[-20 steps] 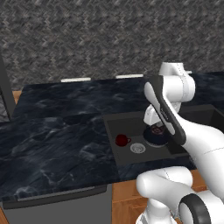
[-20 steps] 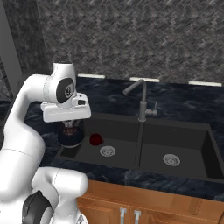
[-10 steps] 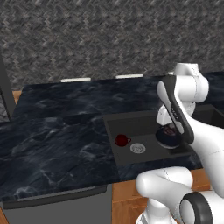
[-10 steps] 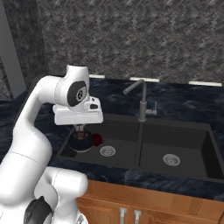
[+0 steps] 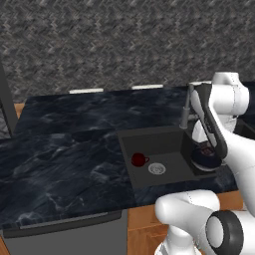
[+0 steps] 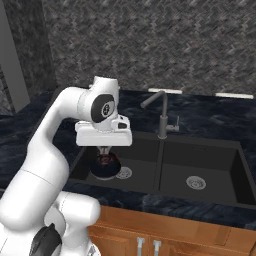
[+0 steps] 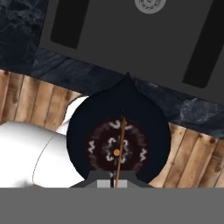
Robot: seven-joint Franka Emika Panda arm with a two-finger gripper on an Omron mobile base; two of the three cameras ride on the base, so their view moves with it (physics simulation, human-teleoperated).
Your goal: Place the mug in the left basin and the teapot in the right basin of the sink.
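From my screens the gripper [image 6: 104, 151] itself is hard to see: in the right base view the white hand covers most of it, and in the hand view its tips are cut off at the bottom edge. The teapot [image 7: 118, 140] hangs just under it, held by the thin wire handle, so I read the jaws as closed tight on that handle.

In the left base view the arm hides part of the teapot [image 5: 205, 155], and only there I see the mug [image 5: 139, 160], which stands in the left basin [image 5: 164, 144] beside the silver drain [image 5: 157, 169]. The right base view shows the teapot [image 6: 105, 168] above the front left part of the sink [image 6: 215, 145], with the tap [image 6: 159, 114] and the right basin [image 6: 200, 167] well apart from it. The hand view looks down on the reddish marks of the lid, with the wooden floor below
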